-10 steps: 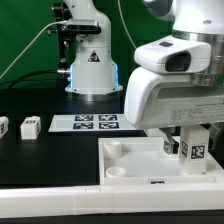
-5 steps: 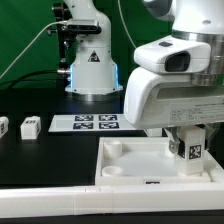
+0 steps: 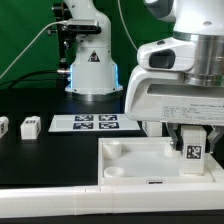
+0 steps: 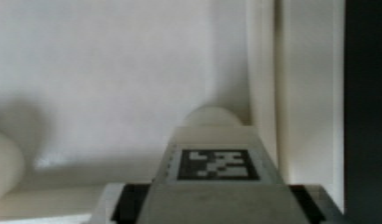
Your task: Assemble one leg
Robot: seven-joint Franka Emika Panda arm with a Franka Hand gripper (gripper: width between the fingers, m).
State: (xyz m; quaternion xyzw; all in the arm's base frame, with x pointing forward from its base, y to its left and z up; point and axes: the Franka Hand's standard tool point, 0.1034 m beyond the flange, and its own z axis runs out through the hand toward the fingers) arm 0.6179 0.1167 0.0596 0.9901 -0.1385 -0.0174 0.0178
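Gripper (image 3: 193,140) with clamped leg (image 3: 193,153): still at the exterior view's right, over the white panel (image 3: 130,158), nearer its right-hand edge.

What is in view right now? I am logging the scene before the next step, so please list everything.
leg: one held, white with a black tag, in the claw over the panel.
loose legs: three, white with tags, two on the table at the exterior view's left and one behind the panel.
panel: one, white, tray-like with round sockets, near the front.
marker board: one, flat white with tags, behind the panel.
table: one, black.
claw: one, shut on the leg.
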